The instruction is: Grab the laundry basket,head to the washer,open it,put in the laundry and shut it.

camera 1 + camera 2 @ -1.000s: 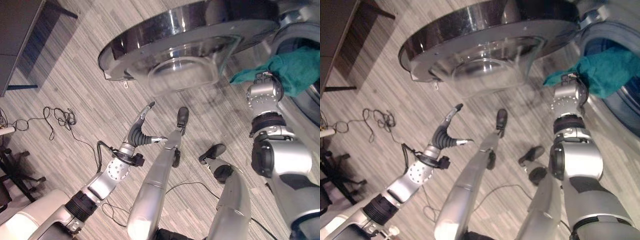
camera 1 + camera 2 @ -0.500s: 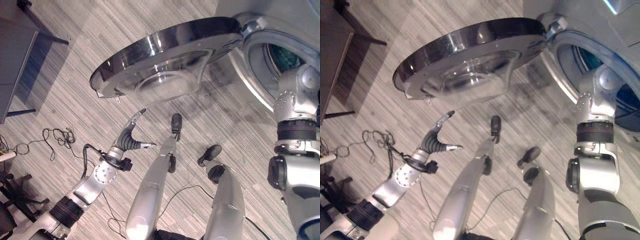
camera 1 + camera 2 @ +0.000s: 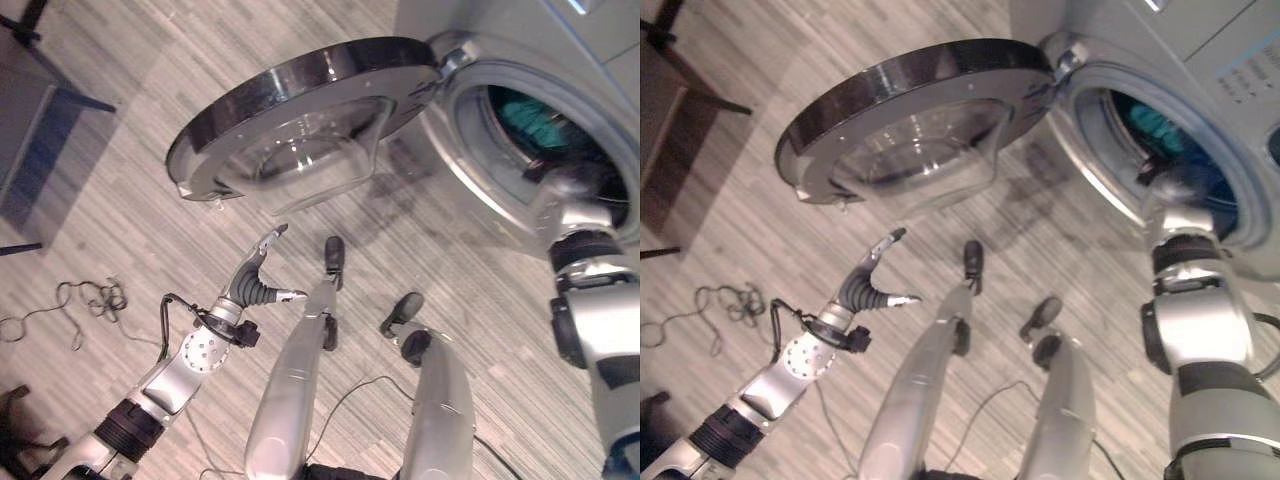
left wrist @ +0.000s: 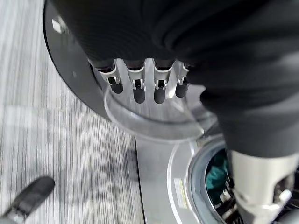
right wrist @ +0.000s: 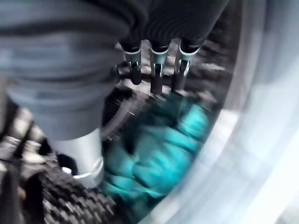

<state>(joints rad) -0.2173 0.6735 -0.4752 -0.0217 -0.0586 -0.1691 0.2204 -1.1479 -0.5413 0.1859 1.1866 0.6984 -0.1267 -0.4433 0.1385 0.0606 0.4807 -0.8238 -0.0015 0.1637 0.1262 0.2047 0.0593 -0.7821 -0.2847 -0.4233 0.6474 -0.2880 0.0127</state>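
Note:
The washer (image 3: 560,60) stands at the upper right with its round glass door (image 3: 300,130) swung wide to the left. A teal cloth (image 3: 530,120) lies inside the drum; it also shows as the bunched teal cloth (image 5: 173,144) in the right wrist view. My right hand (image 3: 1180,185) reaches into the drum's mouth with its fingers (image 5: 156,77) straight above the cloth and apart from it. Below the door's edge, over the floor, my left hand (image 3: 258,280) hangs open and holds nothing; its fingers (image 4: 135,84) point toward the door glass.
Dark furniture with thin legs (image 3: 670,120) stands at the upper left. A loose cable (image 3: 90,300) lies on the striped floor at the left. The door overhangs the floor in front of the washer.
The camera has swung toward the washer. The right hand held the teal cloth at the drum's rim; now the cloth lies inside and the fingers are off it. The left hand has stayed open.

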